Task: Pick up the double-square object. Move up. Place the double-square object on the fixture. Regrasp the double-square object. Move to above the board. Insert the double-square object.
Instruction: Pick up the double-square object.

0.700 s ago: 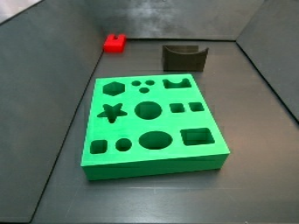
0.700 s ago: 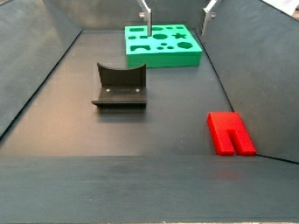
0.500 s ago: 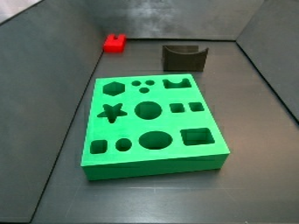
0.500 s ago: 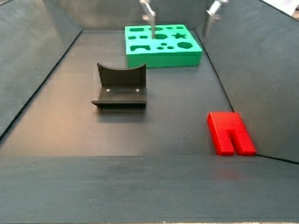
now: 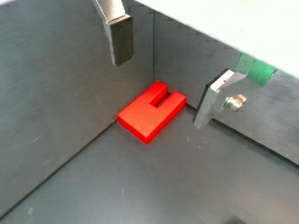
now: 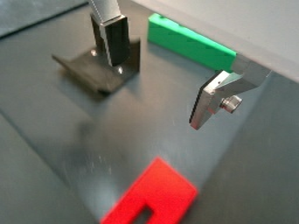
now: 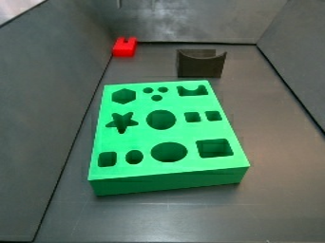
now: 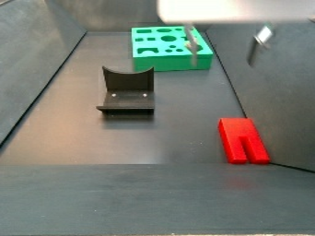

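Double-square object (image 8: pixel 242 140) lies flat on the floor near the right wall, untouched; also seen in both wrist views (image 5: pixel 152 111). Gripper (image 5: pixel 167 70) hangs above it, fingers (image 5: pixel 121 39) spread wide, nothing between them. Fixture (image 8: pixel 125 90) sits mid-floor, well apart from the red piece. Board (image 8: pixel 171 47) lies beyond it at the far end, flat, with all holes unfilled (image 7: pixel 162 129).

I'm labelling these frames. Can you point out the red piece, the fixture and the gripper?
red piece (image 5: pixel 149 114), a wrist view, on its top face.
fixture (image 8: pixel 125 90), a side view, on its base plate.
gripper (image 5: pixel 167 68), a wrist view, midway between the open fingers, above the red piece.
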